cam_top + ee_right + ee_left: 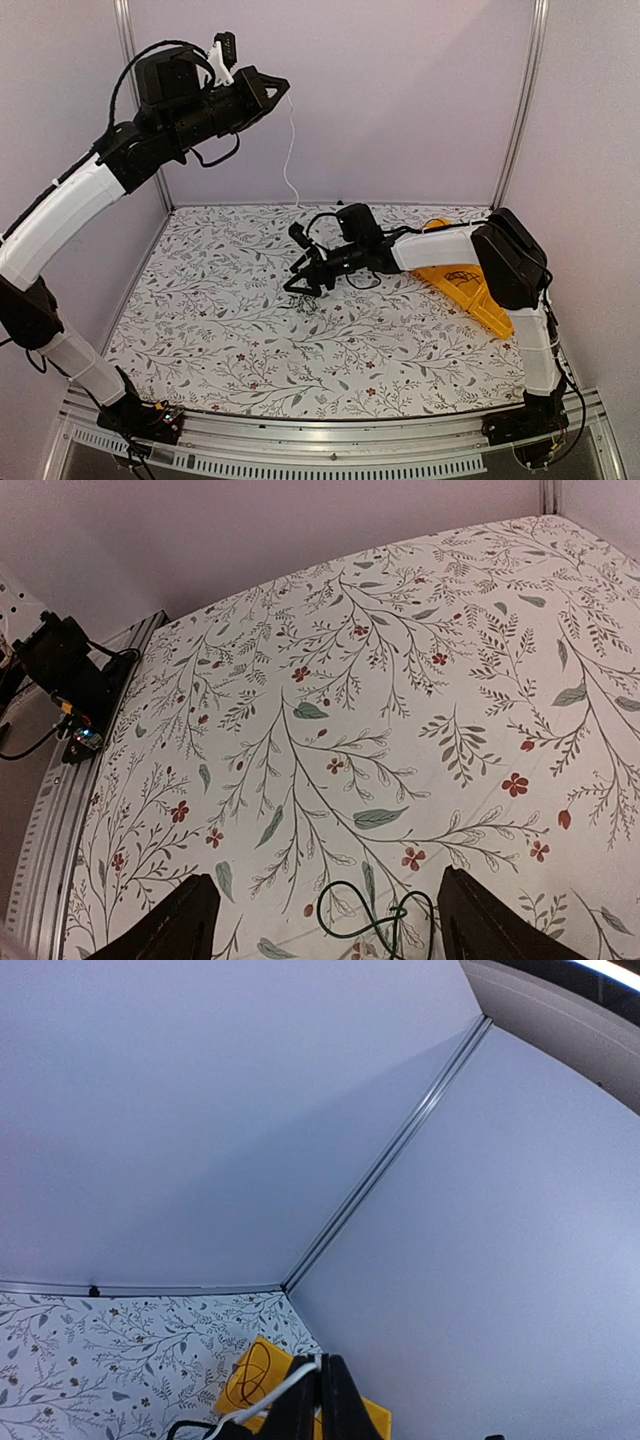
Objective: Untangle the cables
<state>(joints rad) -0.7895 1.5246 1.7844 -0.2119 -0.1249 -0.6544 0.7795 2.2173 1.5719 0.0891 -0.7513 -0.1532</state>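
Observation:
My left gripper [281,90] is raised high at the back left and shut on a whitish cable [291,150], which hangs down to the table by the back wall. In the left wrist view the fingers [322,1405] pinch that cable [268,1393]. My right gripper [300,287] is low over the middle of the table and wide open. In the right wrist view a thin dark cable loop [375,920] lies on the cloth between the fingertips [190,920], untouched. A dark red cable [248,1375] lies coiled on a yellow tray [375,1418].
The yellow tray [490,310] sits at the right side of the floral cloth, beside the right arm. White walls and metal posts [515,110] close in the back and sides. An aluminium rail [330,440] runs along the near edge.

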